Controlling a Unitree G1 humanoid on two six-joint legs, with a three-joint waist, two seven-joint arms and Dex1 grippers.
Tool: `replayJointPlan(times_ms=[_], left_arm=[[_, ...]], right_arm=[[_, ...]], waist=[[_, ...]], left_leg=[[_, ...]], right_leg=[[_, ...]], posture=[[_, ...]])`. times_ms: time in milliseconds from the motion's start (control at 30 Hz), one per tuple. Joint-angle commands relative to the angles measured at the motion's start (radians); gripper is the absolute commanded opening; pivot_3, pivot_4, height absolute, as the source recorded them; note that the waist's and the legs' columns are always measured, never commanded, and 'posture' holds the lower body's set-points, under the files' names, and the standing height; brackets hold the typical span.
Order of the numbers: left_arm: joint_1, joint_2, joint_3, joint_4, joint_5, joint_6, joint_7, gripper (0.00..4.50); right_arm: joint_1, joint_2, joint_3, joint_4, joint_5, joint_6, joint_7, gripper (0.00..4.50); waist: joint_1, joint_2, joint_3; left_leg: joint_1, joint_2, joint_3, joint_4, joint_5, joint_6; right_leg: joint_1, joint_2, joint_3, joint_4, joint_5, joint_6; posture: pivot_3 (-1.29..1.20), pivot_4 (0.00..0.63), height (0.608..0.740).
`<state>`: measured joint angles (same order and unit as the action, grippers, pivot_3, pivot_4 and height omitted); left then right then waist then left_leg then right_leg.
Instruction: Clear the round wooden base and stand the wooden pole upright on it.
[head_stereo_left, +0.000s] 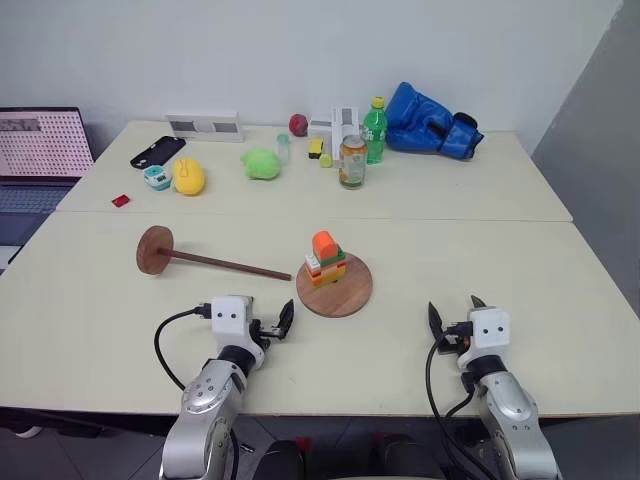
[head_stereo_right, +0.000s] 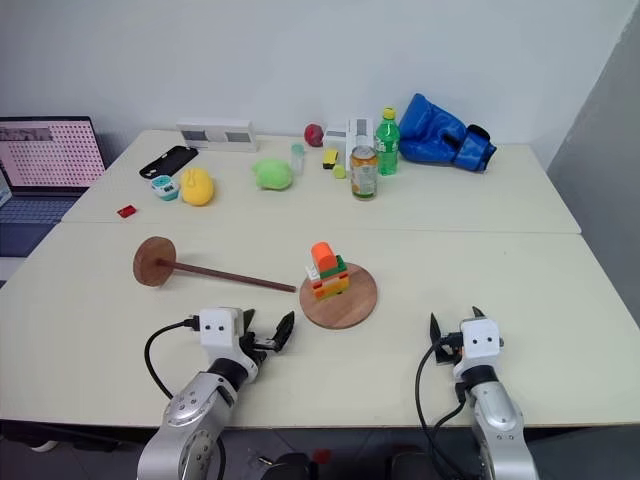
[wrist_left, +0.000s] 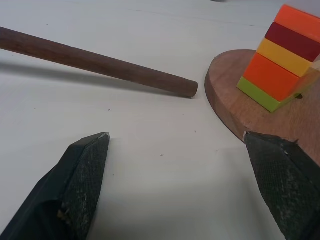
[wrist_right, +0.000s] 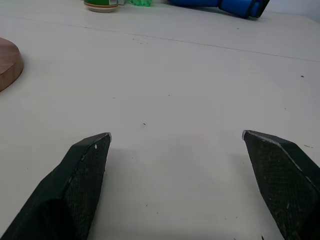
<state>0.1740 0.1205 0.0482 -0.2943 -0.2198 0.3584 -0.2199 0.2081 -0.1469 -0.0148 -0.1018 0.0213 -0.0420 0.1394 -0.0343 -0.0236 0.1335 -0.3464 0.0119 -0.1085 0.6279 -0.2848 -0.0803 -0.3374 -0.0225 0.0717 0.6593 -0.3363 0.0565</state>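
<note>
The round wooden base (head_stereo_left: 352, 292) lies flat near the table's middle, and a stack of coloured toy blocks (head_stereo_left: 325, 260) stands on it. The wooden pole (head_stereo_left: 225, 264) lies on its side left of the base. Its smaller end disc (head_stereo_left: 155, 249) points left and its free tip almost touches the base. My left gripper (head_stereo_left: 275, 325) hovers open just in front of the pole's tip (wrist_left: 187, 89) and the base's rim (wrist_left: 235, 112), holding nothing. My right gripper (head_stereo_left: 455, 312) is open over bare table to the right of the base, whose edge (wrist_right: 7, 62) shows in the right wrist view.
Along the far side of the table are a green bottle (head_stereo_left: 374, 130), a can (head_stereo_left: 352, 162), blue boxing gloves (head_stereo_left: 430, 122), a green toy (head_stereo_left: 262, 164), a yellow toy (head_stereo_left: 188, 176) and a phone (head_stereo_left: 158, 151). A laptop (head_stereo_left: 40, 150) stands at the far left.
</note>
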Motion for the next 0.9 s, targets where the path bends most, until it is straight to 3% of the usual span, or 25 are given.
replayJointPlan(times_ms=[33,633,767,900], left_arm=[[0.017,-0.002,0.003,0.052,0.010,0.015,0.017,4.50],[0.016,-0.027,0.004,0.058,-0.007,0.000,0.024,4.50],[0.015,-0.019,0.012,0.051,0.007,-0.011,0.036,4.50],[0.020,0.066,0.060,-0.011,-0.054,0.021,-0.052,4.50]], right_arm=[[0.029,-0.008,-0.012,0.071,-0.005,0.048,-0.001,4.43],[0.021,-0.026,-0.003,0.046,-0.006,0.059,0.016,4.43],[-0.014,-0.059,0.007,0.010,0.041,0.077,0.100,4.43],[-0.204,-0.211,0.022,-0.101,0.189,0.214,0.360,4.43]], waist=[[0.000,0.000,0.000],[0.002,0.000,0.002],[0.002,0.000,0.006],[-0.005,0.003,0.026]], left_leg=[[0.000,0.000,0.000,0.000,0.000,0.000],[-0.001,0.000,-0.002,0.000,0.000,-0.001],[-0.001,0.000,-0.002,0.000,0.000,-0.001],[-0.002,0.000,0.000,0.000,0.000,-0.001]], right_leg=[[0.000,0.000,0.000,0.000,0.000,0.000],[0.000,-0.001,0.000,-0.001,-0.001,-0.001],[0.000,-0.001,0.000,-0.001,-0.001,-0.001],[0.000,0.000,0.000,-0.001,-0.001,-0.001]], posture=[[0.00,0.150,0.740],[0.00,0.150,0.740],[0.00,0.150,0.740],[0.00,0.150,0.740]])
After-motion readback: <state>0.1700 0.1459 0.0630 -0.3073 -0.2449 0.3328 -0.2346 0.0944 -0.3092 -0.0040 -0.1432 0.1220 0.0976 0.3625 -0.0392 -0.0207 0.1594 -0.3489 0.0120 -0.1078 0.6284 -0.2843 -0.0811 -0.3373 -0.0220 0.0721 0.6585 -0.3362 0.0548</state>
